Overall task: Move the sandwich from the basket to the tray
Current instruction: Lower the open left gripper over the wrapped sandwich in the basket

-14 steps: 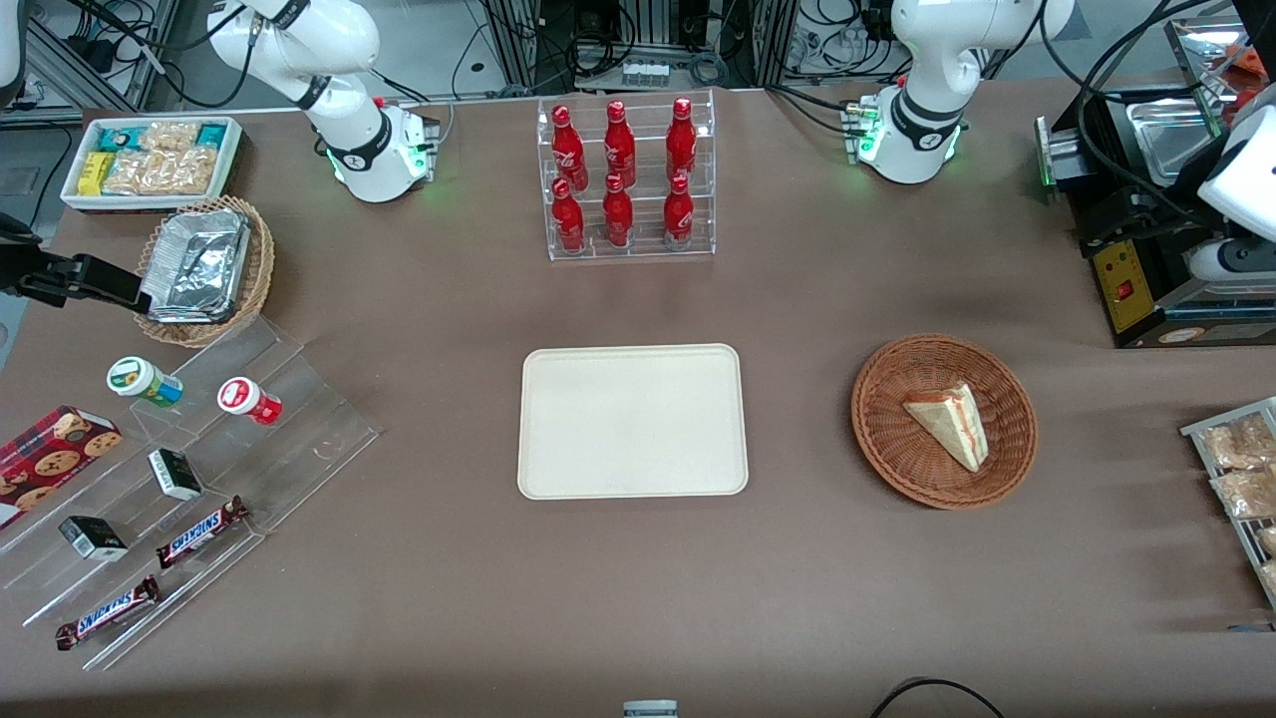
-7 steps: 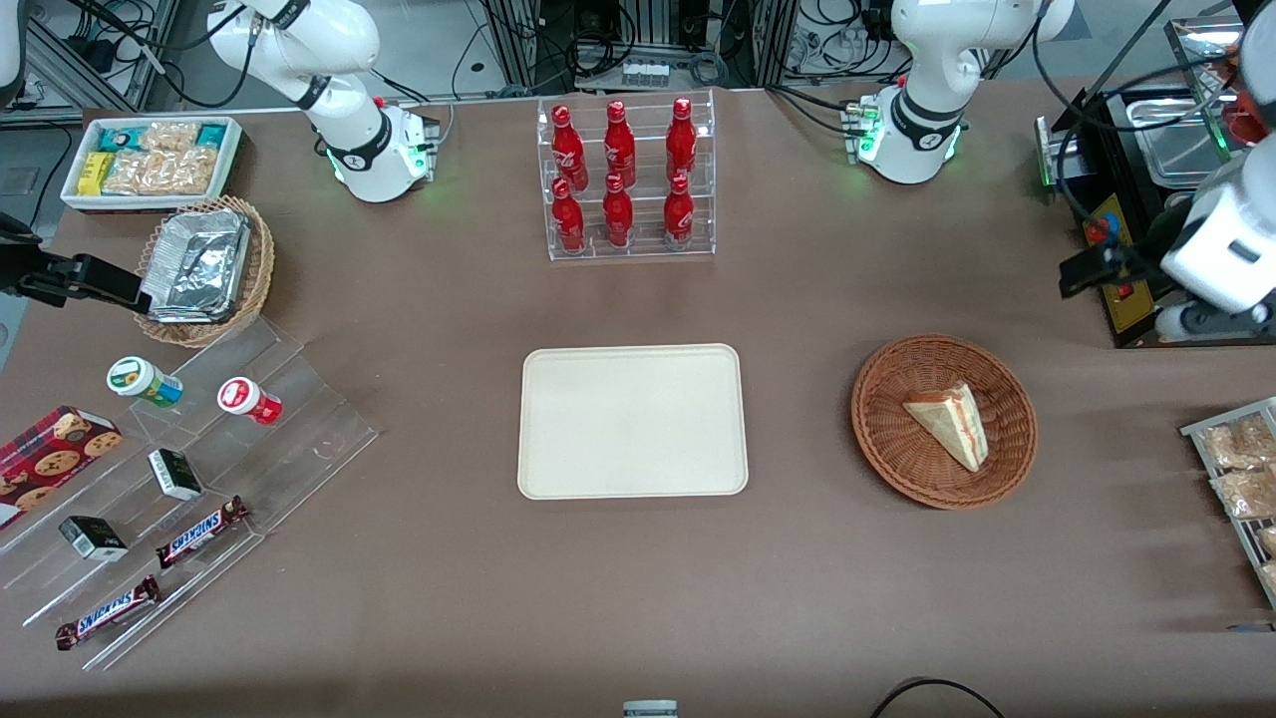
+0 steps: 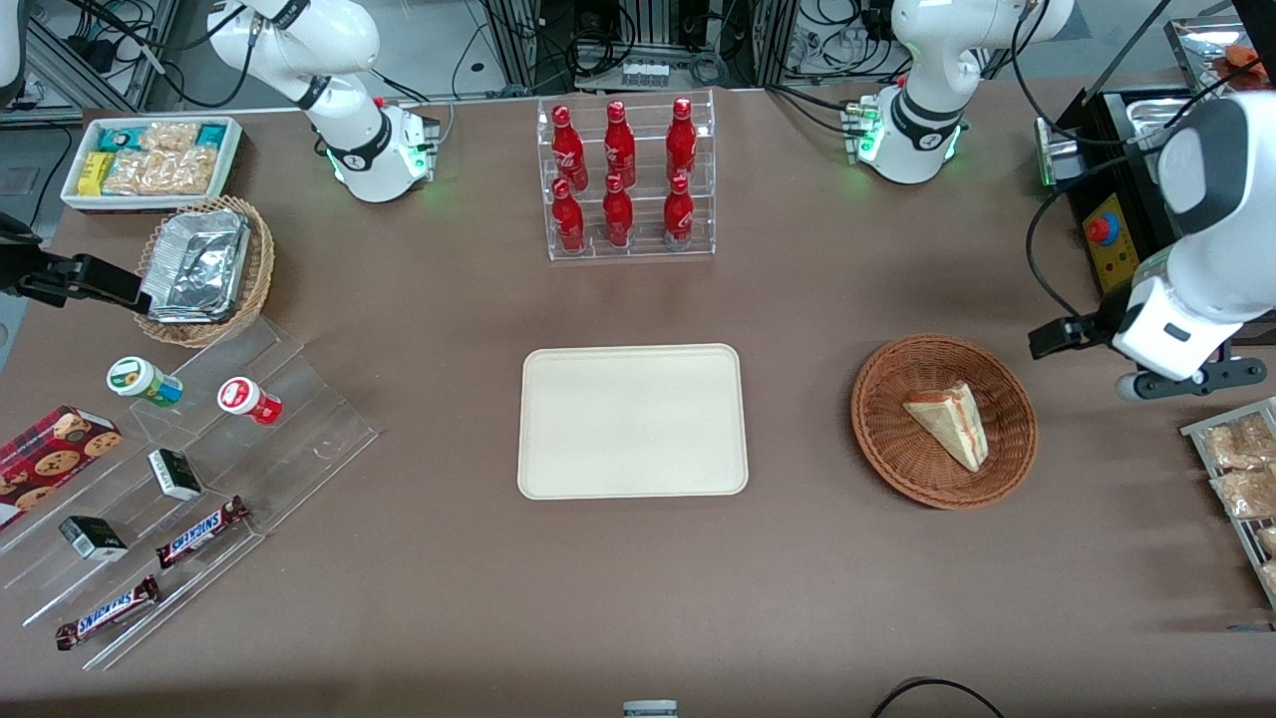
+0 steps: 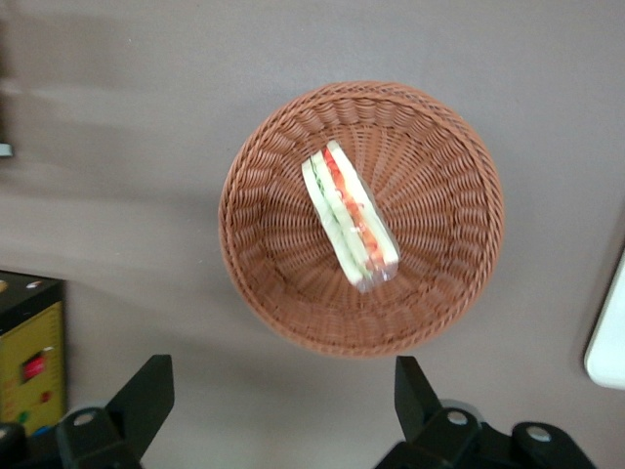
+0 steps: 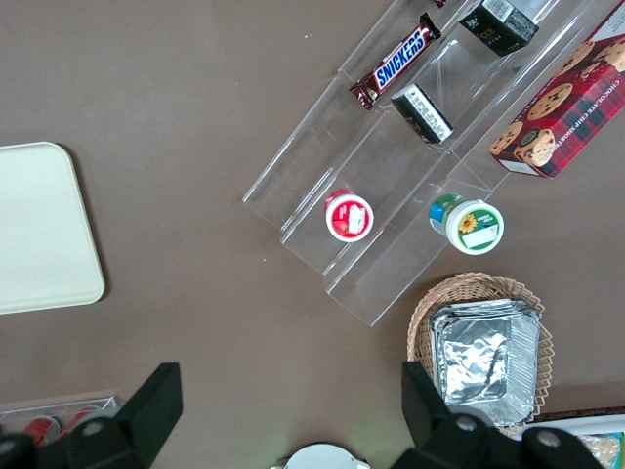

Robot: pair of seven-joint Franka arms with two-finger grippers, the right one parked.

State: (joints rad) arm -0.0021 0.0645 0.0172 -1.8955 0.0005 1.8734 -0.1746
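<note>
- Now, your gripper (image 4: pixel 278 415) hovers above the desk just beside the basket (image 3: pixel 887 459), fingers (image 4: pixel 146 391) spread wide, holding nothing.
- The sandwich (image 3: pixel 950 423) lies in the basket: likely soft and light, so grip gently across its flat bread faces.

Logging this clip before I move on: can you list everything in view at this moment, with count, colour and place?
sandwich: 1, pale bread with red and green filling, in the basket
basket: 1, reddish-brown wicker, toward the working arm's end
tray: 1, cream, mid-table beside the basket
bottle rack: 1, clear, holding 6 red bottles, farther from the front camera than the tray
foil-tray basket: 1, tan wicker, toward the parked arm's end
snack bin: 1, white, farther back than the foil-tray basket
stepped display: 1, clear, holding 2 cups, 2 Snickers bars, 2 dark packs
cookie box: 1, red, beside the display
tool: 1, black, open, above the table next to the basket
</note>
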